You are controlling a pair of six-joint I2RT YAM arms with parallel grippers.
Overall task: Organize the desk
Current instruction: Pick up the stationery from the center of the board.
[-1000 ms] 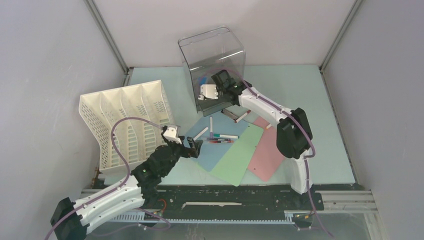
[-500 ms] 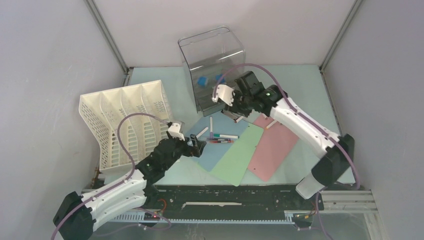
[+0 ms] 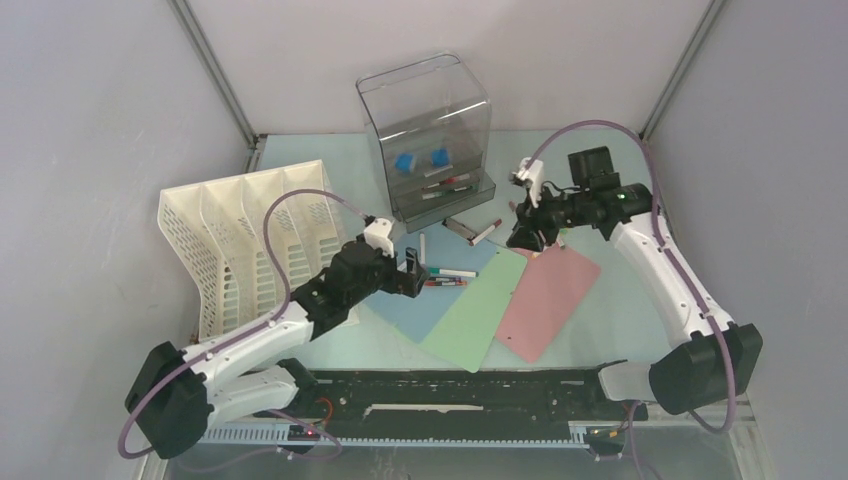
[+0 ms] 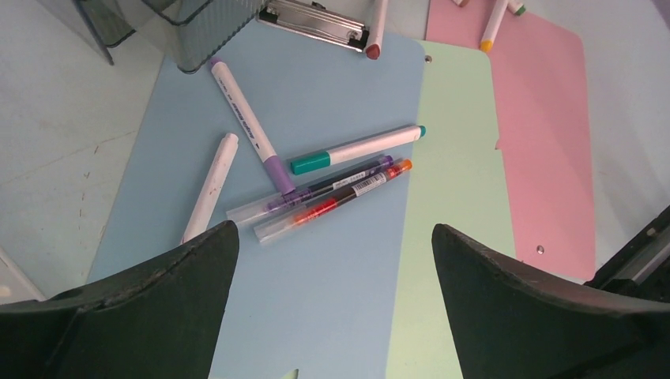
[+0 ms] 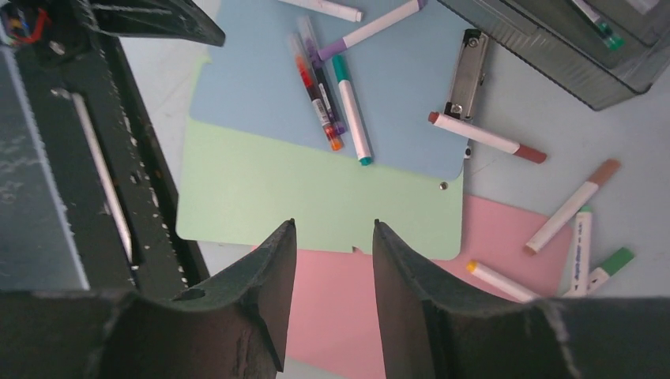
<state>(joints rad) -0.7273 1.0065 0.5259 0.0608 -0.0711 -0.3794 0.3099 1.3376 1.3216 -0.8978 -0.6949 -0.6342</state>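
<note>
The desk (image 3: 620, 190) is a pale mint tabletop. On it lie overlapping blue (image 3: 425, 310), green (image 3: 475, 315) and pink (image 3: 545, 300) sheets. Several pens (image 4: 332, 197) and a teal-capped marker (image 4: 355, 148) are scattered on the blue sheet. My left gripper (image 4: 333, 229) hovers just short of them, open wide and empty; from above it (image 3: 412, 272) is at the blue sheet's left edge. My right gripper (image 5: 333, 223) hangs above the seam of the green and pink sheets, open with a narrow gap and nothing in it; from above it (image 3: 525, 235) is over the pink sheet's far end.
A clear drawer box (image 3: 425, 130) stands at the back middle. A white slotted rack (image 3: 250, 240) lies at the left. A metal clip (image 5: 468, 75) and a red-capped marker (image 5: 486, 136) lie by the box. More markers (image 5: 573, 205) lie near the pink sheet's far corner.
My right arm has pulled back from the drawer box and swung right over the pink sheet, its jaws widening slightly. My left gripper has advanced toward the pens.
</note>
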